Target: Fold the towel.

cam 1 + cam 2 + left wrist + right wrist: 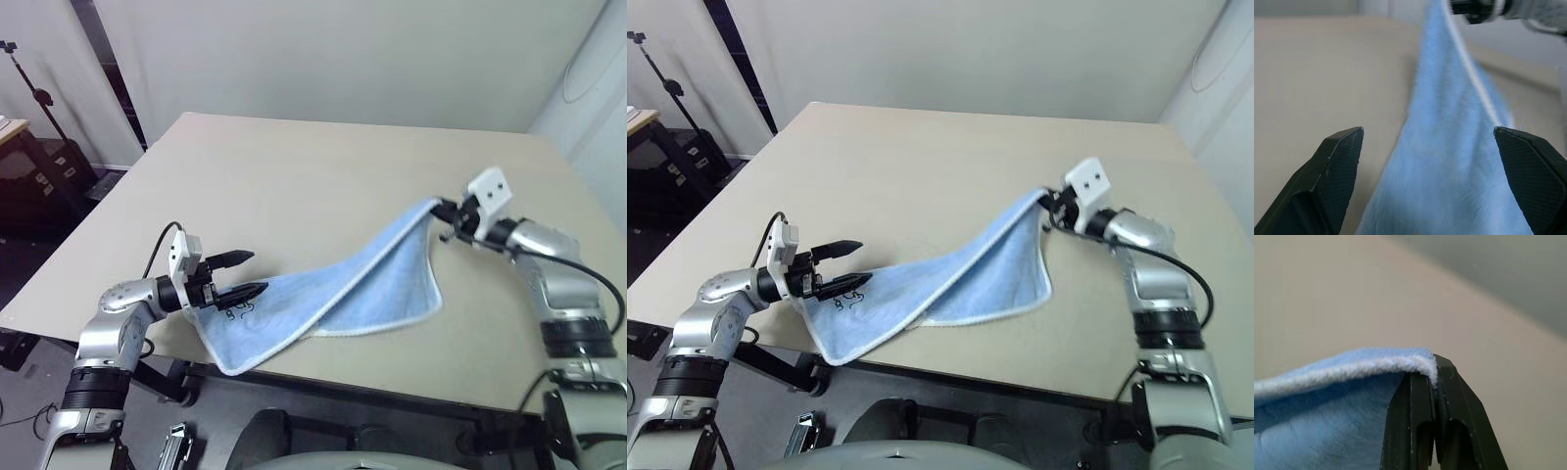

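Towel (333,294) draped off the near table (323,166) edge by the left gripper (238,276), whose fingers stood wide apart and held nothing; its far corner hung lifted, pinched in the clamped right gripper (443,217). Risk: that thin edge pinch could slip, and the unpinned near end would likely drag. Dark scribble (238,311) near the corner wasn't readable; no brands.

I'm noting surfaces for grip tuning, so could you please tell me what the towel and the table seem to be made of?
The towel: soft light-blue terry cloth, going by its fuzzy nap, limp drape and white stitched edge. The table: a smooth, matte beige top, probably laminate or painted board; the look leaves that open.
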